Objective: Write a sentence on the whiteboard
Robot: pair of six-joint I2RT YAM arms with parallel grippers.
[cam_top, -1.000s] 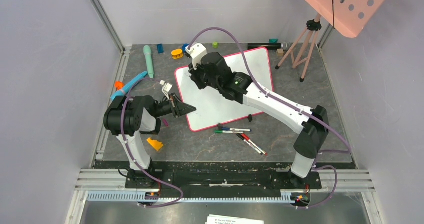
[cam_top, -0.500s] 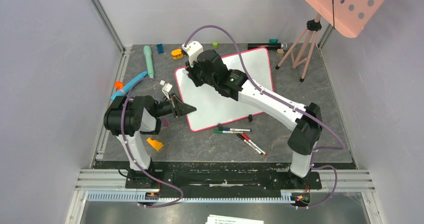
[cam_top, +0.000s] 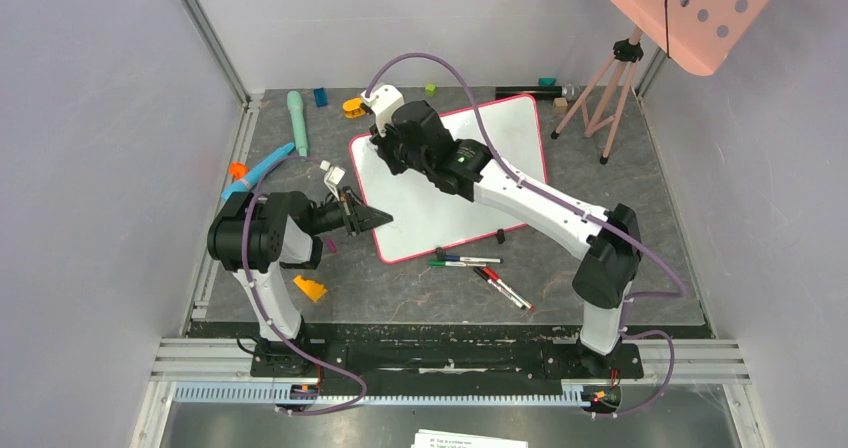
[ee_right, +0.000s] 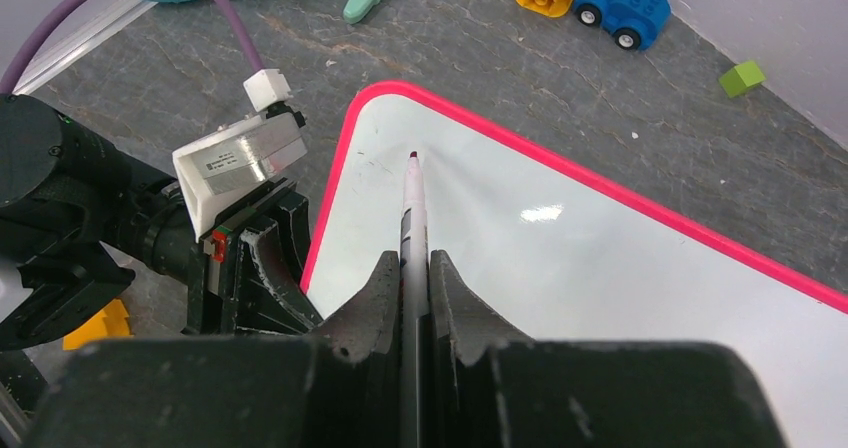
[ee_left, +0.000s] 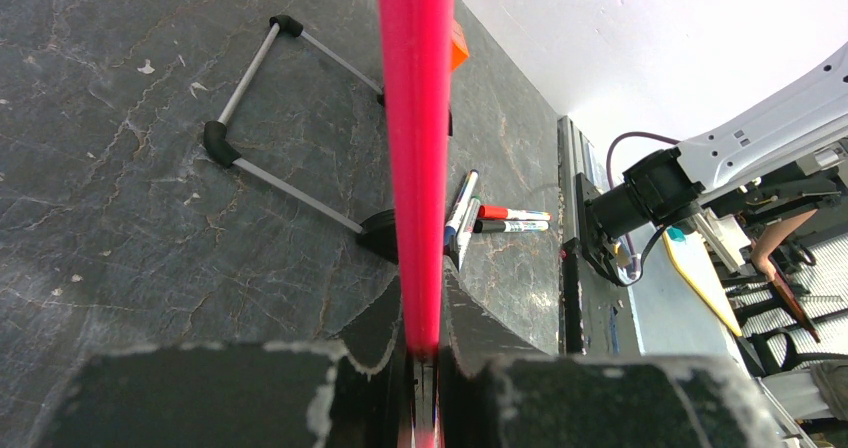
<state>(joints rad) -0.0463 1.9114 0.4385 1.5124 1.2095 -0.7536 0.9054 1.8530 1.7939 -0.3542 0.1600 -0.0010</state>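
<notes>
The whiteboard [cam_top: 520,143], white with a pink-red rim, lies tilted on the dark mat. My left gripper [cam_top: 375,218] is shut on its near-left rim [ee_left: 415,148], seen edge-on in the left wrist view. My right gripper [cam_top: 385,148] is shut on a marker [ee_right: 411,218] with a dark red tip, which points at the board's far-left corner [ee_right: 500,228], at or just above the surface. No sentence shows on the board; only faint smudges near that corner.
Several loose markers [cam_top: 480,268] lie on the mat near the board's front edge, next to a black clip foot [cam_top: 499,235]. Toys sit at the back left: a teal tube [cam_top: 297,118], orange piece [cam_top: 353,107], blue car [ee_right: 617,6]. A tripod [cam_top: 605,88] stands back right under the salmon-pink perforated panel [cam_top: 690,8].
My right arm has moved slightly left and farther back, bringing the marker toward the board's far-left corner. The left arm and the board have not moved.
</notes>
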